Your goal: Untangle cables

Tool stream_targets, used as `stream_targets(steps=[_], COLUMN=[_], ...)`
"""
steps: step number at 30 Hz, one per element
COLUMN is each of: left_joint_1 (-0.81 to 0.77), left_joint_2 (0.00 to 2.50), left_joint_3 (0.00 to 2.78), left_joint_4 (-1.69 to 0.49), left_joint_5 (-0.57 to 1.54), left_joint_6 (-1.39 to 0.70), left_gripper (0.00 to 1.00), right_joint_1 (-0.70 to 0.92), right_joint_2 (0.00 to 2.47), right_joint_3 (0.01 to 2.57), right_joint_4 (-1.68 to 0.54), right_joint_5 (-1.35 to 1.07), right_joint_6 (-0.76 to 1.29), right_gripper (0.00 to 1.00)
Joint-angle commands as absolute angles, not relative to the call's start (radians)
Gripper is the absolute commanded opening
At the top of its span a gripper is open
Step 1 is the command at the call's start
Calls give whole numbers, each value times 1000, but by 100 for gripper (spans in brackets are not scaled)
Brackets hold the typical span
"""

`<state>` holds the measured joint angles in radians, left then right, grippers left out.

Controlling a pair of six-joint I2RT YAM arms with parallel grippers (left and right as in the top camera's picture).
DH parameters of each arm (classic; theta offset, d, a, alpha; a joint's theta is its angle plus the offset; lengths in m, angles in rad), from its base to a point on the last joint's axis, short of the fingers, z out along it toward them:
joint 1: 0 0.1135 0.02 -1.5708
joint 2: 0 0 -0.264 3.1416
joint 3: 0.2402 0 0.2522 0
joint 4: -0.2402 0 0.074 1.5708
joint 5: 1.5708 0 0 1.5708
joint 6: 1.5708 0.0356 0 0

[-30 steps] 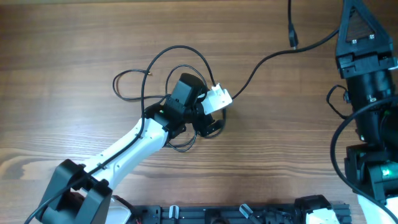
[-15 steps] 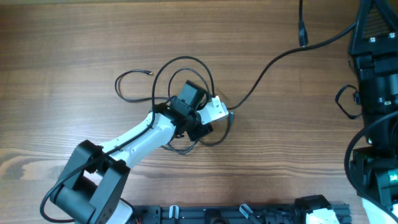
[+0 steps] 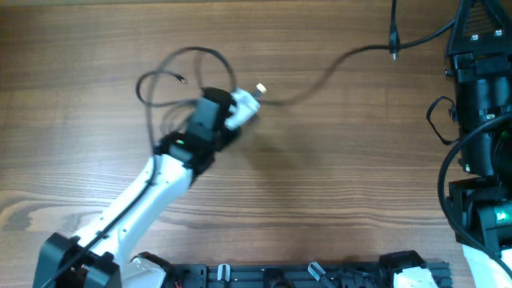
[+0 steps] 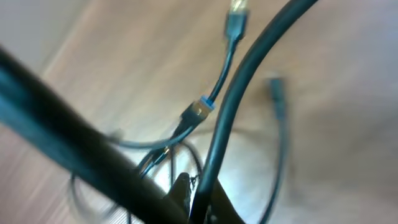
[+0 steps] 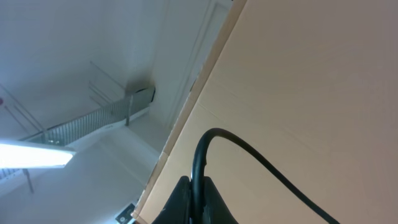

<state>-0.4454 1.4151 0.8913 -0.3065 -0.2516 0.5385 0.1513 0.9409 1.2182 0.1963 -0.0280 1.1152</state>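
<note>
The cables (image 3: 186, 78) lie in loose loops at the left of the bench (image 3: 336, 176), and one long strand trails off to the right. My left claw (image 3: 240, 108) sits just beside those loops, pinched almost shut on a cord at the tangle's edge; my wrist view shows the cord running straight into the tips. My right claw (image 5: 194, 193) is clamped fully on the long strand. Gripping at two well-separated spots, I judge, should let me draw that strand out of the loops.
</note>
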Motion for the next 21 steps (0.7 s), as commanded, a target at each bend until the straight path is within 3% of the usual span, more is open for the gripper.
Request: stream_targets(steps=[1, 4, 5, 9, 13, 15, 21], left_joint_1=[-284, -164, -136, -76, -73, -72, -68], left_joint_2=[1399, 1399, 1399, 1399, 1399, 1399, 1401], left_joint_3=[896, 896, 896, 896, 896, 896, 896], left_joint_4=[-304, -312, -319, -355, -364, -367, -416], left_joint_5=[-383, -362, -333, -251, -251, -251, -243], left_joint_6=[340, 188, 168, 167, 166, 114, 6], left_gripper=[34, 50, 62, 63, 71, 79, 82], right_joint_1=[144, 142, 142, 142, 142, 142, 142], right_joint_2=[945, 945, 945, 945, 950, 950, 959], right_joint_3=[1243, 1243, 1243, 1243, 1243, 1243, 1243], right_joint_4=[189, 178, 179, 162, 112, 78, -94], right_joint_5=[-9, 4, 5, 9, 7, 7, -2], right_joint_6=[1125, 1124, 1122, 1120, 1109, 1098, 1061], right_gripper=[4, 4, 5, 4, 5, 5, 4])
